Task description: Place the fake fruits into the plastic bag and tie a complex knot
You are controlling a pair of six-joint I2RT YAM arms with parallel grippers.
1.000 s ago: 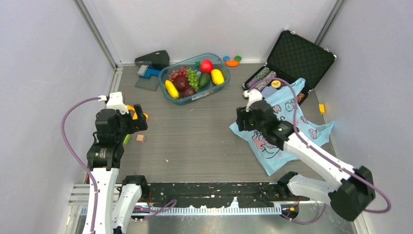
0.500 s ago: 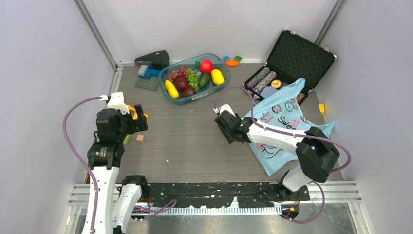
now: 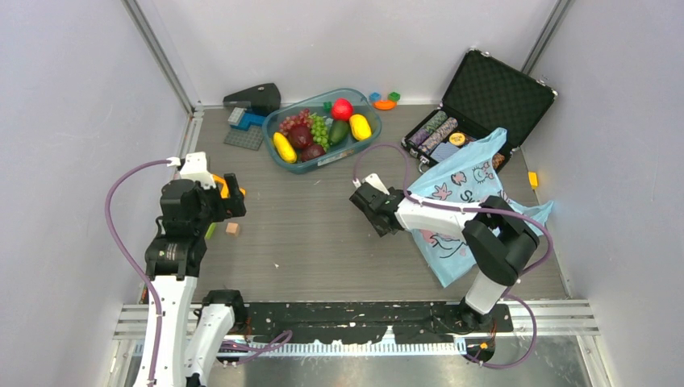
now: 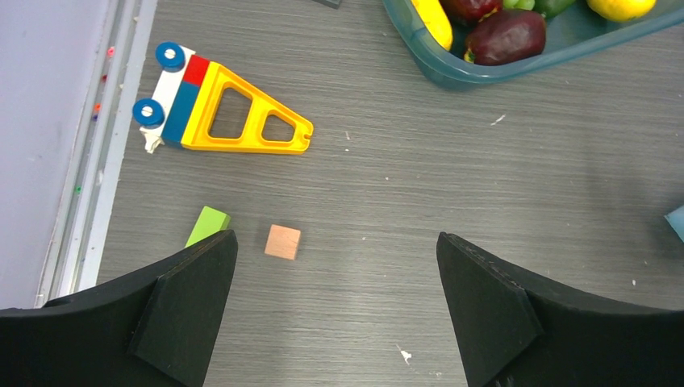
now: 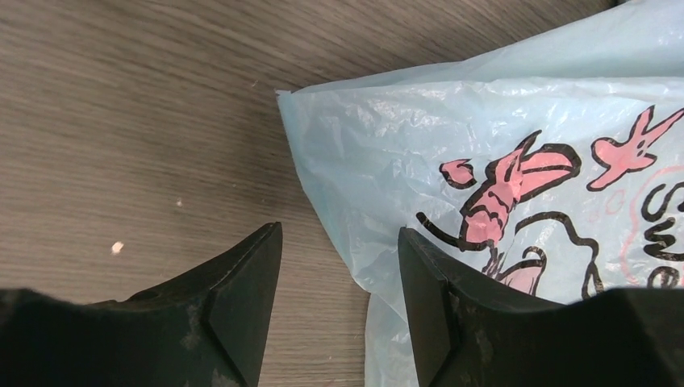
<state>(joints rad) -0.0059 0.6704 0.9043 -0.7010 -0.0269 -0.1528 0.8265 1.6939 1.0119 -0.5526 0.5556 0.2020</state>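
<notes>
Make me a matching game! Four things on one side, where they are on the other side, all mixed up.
Things:
1. fake fruits
2. plastic bag
3. poker chips
4. yellow triangle toy

Places:
A. in the black case
B. near the green block
C. in the blue tub
D. right by the right fingers

Pairs: 1-C, 2-D, 3-A, 4-B
</notes>
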